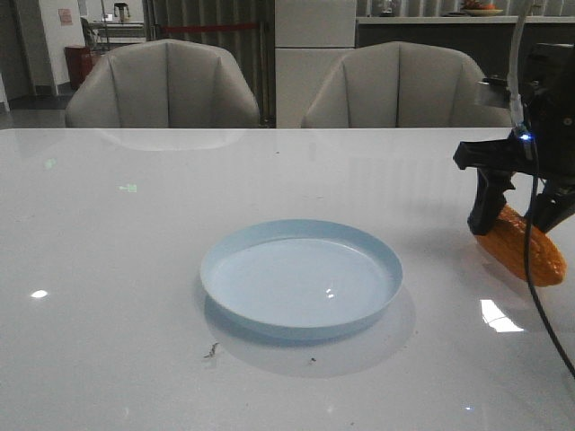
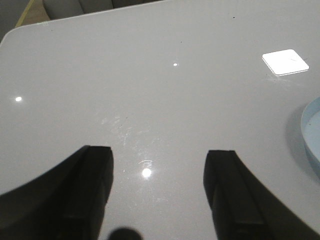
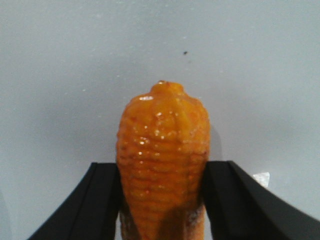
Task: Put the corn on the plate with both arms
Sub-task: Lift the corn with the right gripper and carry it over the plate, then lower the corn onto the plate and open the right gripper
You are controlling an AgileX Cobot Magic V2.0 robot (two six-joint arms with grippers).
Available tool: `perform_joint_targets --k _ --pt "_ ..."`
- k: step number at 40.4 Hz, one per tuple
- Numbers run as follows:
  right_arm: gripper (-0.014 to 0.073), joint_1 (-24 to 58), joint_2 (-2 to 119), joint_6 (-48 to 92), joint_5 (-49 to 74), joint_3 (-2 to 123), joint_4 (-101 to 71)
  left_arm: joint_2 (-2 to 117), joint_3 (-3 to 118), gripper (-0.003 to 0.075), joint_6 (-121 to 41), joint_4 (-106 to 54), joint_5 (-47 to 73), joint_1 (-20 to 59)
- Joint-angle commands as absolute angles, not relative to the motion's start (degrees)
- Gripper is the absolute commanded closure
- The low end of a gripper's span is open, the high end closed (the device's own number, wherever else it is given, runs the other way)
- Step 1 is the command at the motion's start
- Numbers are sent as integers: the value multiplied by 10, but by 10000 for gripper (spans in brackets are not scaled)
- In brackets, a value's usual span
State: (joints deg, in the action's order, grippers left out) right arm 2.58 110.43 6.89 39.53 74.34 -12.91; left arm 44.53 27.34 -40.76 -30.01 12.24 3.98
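The orange-yellow corn point(image 1: 526, 250) is held above the table's right side, to the right of the pale blue plate point(image 1: 301, 278), well apart from it. My right gripper point(image 1: 517, 223) holds the corn's far end, one finger on each side. In the right wrist view the corn point(image 3: 162, 140) fills the gap between the two black fingers of the right gripper point(image 3: 162, 200), which touch both its sides. My left gripper point(image 2: 157, 170) is open and empty over bare table, with the plate's rim point(image 2: 312, 130) at the view's edge. It is out of the front view.
Two beige chairs point(image 1: 162, 85) point(image 1: 400, 85) stand behind the table's far edge. A black cable point(image 1: 539, 296) hangs from the right arm across the corn. Small dark specks point(image 1: 211, 350) lie in front of the plate.
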Motion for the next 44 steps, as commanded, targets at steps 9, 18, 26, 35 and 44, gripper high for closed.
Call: perform_joint_targets --k 9,18,26,35,44 --pt "305 102 1076 83 485 911 -133 444 290 260 -408 -309 88 45" --pt "305 200 1078 84 495 961 -133 444 290 260 -408 -309 88 45" --pt "305 281 1101 84 482 961 -133 444 290 260 -408 -309 88 45" --pt "301 322 1144 84 481 960 -132 444 290 260 -408 -309 88 45" --pt "284 324 1175 84 482 960 -92 444 290 261 -408 -309 89 45"
